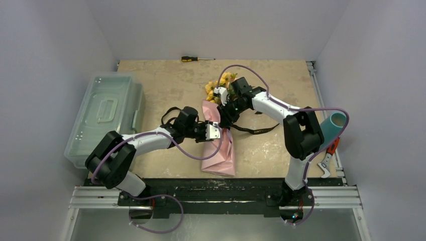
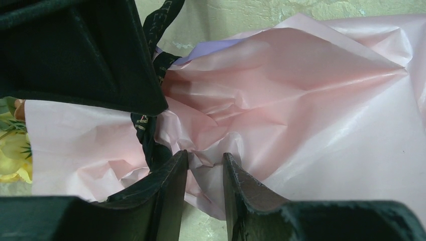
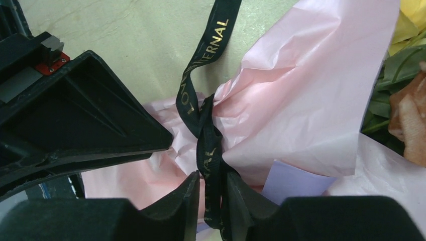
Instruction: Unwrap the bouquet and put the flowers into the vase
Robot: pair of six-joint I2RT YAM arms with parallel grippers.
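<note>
The bouquet lies mid-table, its pink paper cone pointing toward the near edge. Its yellow and peach flowers lie at the far end. At the cone's waist my left gripper is shut on a crumpled fold of pink paper, which fills the narrow gap between its tips. My right gripper comes in from the far side. Its jaws stand slightly apart round the black ribbon, with a gap on one side. A loose ribbon end trails right. The teal vase is at the right edge.
A translucent lidded box takes up the left side of the table. A screwdriver lies at the far edge. A red-handled tool lies just nearer than the vase. Walls close in on three sides.
</note>
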